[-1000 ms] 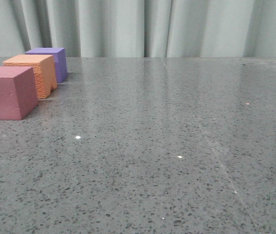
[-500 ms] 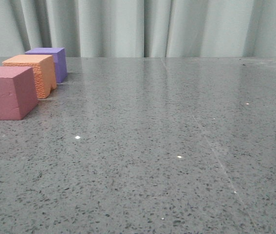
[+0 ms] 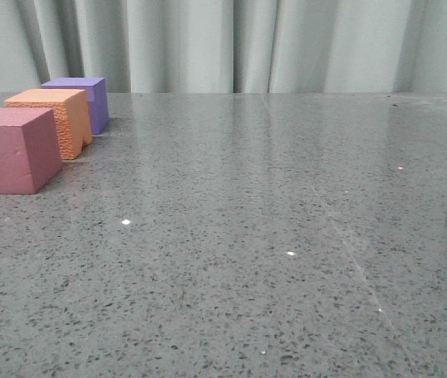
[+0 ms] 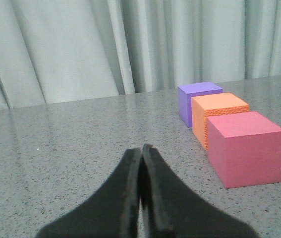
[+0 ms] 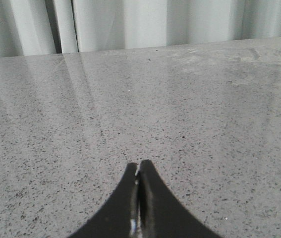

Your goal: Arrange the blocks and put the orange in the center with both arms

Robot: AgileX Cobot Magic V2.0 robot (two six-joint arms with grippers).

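Observation:
Three foam cubes stand in a row at the table's far left in the front view: the pink-red cube (image 3: 12, 150) nearest, the orange cube (image 3: 54, 120) in the middle, the purple cube (image 3: 81, 101) farthest. They also show in the left wrist view: pink-red cube (image 4: 246, 148), orange cube (image 4: 218, 116), purple cube (image 4: 196, 100). My left gripper (image 4: 141, 148) is shut and empty, apart from the cubes, with bare table between. My right gripper (image 5: 139, 164) is shut and empty over bare table. Neither gripper shows in the front view.
The grey speckled table (image 3: 270, 220) stretches wide to the right of the cubes. A pale curtain (image 3: 231, 43) hangs behind the table's far edge.

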